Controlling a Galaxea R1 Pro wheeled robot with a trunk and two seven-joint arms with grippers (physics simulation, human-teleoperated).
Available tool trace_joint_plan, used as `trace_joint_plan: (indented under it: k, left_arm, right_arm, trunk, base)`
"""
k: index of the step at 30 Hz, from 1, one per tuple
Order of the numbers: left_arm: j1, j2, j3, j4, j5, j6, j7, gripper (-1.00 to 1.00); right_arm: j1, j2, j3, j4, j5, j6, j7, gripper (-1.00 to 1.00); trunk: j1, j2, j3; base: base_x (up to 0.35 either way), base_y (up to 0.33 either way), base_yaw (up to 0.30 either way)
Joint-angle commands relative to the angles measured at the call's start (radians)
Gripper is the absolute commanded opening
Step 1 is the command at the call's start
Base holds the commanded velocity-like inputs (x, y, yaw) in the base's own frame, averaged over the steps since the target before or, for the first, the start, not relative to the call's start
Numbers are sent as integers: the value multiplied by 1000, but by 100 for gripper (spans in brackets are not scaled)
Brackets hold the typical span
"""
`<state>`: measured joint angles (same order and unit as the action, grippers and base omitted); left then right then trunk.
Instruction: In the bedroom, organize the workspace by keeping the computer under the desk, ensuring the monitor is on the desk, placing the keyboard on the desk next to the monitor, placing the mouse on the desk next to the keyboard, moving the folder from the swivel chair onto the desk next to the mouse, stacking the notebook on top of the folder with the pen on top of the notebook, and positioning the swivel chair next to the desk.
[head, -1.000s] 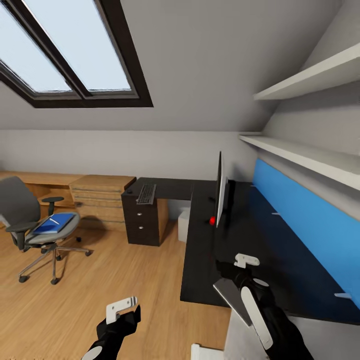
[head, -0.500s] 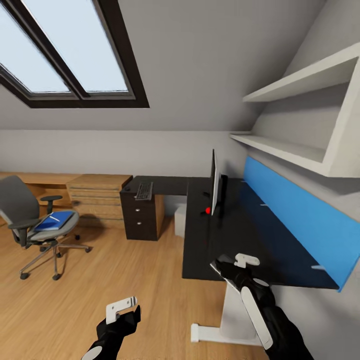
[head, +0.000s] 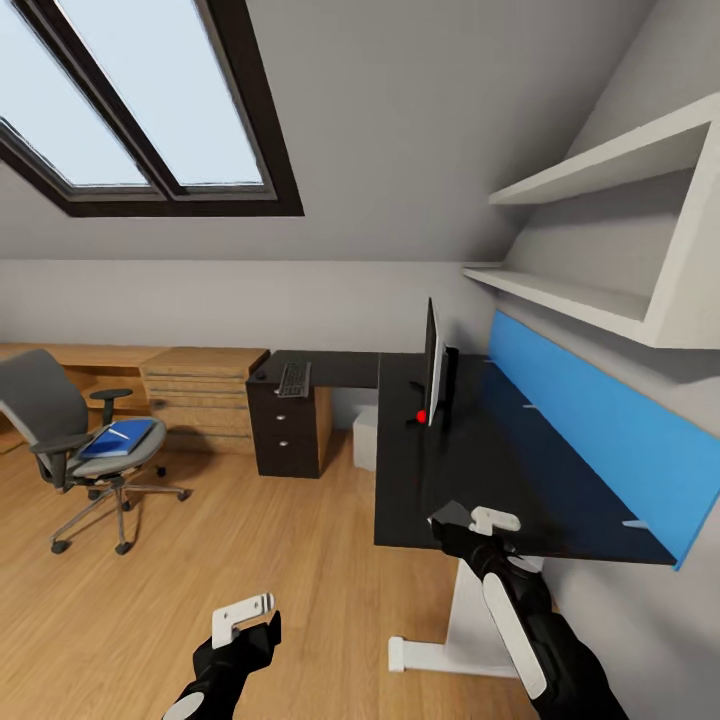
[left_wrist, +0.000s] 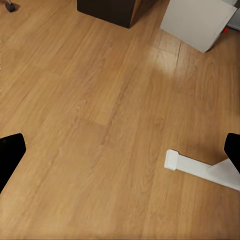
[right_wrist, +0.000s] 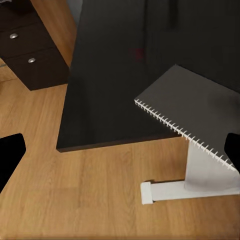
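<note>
Notebook (right_wrist: 200, 107) is gripped in right gripper (head: 478, 528) over desk (head: 500, 470) edge; left gripper (head: 243, 618) open, empty. Monitor (head: 432, 375) & keyboard (head: 294, 379) are on desk. Folder (head: 118, 440) w/ pen (head: 117, 434) remains on swivel chair (head: 80, 440); stacking left.

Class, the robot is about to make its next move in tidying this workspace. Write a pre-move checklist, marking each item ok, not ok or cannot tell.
1. Monitor on desk: ok.
2. Keyboard beside monitor: not ok, it lies on the desk's far wing.
3. Folder on desk: not ok, it lies on the chair.
4. Notebook firmly held at right gripper: cannot tell.
5. Left gripper free: ok, open.
6. Mouse on desk: cannot tell.
</note>
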<state>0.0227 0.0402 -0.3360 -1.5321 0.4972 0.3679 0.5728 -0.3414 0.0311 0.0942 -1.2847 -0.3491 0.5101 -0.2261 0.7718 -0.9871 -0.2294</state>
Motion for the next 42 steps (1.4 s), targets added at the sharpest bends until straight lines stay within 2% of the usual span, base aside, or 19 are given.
trace_joint_plan:
  k: [1,7,11,12,19,21,26,30,36,42]
  left_arm:
    - [0,1,-2,-2,8,3,8,100]
    - [-1,1,-2,-5,9,4,7,100]
    - [-1,0,-2,-13,9,3,7,100]
    - [-1,0,-2,-20,10,3,7,100]
    - [-1,0,-2,-32,10,2,9,100]
    - [-1,0,-2,-34,10,1,9,100]
    - [-1,-1,-1,-35,10,1,11,100]
    - [-1,-1,0,-35,11,0,11,100]
    - [-1,-2,1,-36,11,0,12,100]
    - [-1,-2,1,-36,11,0,12,100]
  right_arm:
    - [-1,-1,1,-1,-10,3,-9,100]
    - [-1,-4,-6,0,-16,3,-9,100]
    - [-1,-5,-41,2,-55,4,-8,100]
    - [0,-7,-75,4,-93,6,-7,100]
    - [0,-31,-222,31,-270,11,-5,100]
    - [0,-44,-258,45,-321,12,-4,100]
    - [0,-79,-326,77,-452,15,-3,100]
    - [0,-110,-359,98,-555,17,-2,100]
    - [0,-153,-379,141,-677,19,-1,100]
    - [0,-165,-383,156,-713,19,-2,100]
  trunk:
    - [0,-1,-1]
    - [0,-1,-1]
    - [0,-1,-1]
    - [0,-1,-1]
    - [0,-1,-1]
    - [0,-1,-1]
    - [19,-36,-17]
    - [35,-64,-29]
    - [58,-106,-48]
    - [81,-148,-67]
  base:
    - [-12,10,0]
    - [-6,5,0]
    - [-2,2,0]
    - [0,0,0]
    - [0,0,0]
    - [0,0,0]
    - [0,0,0]
    - [0,0,0]
    - [0,0,0]
    - [0,0,0]
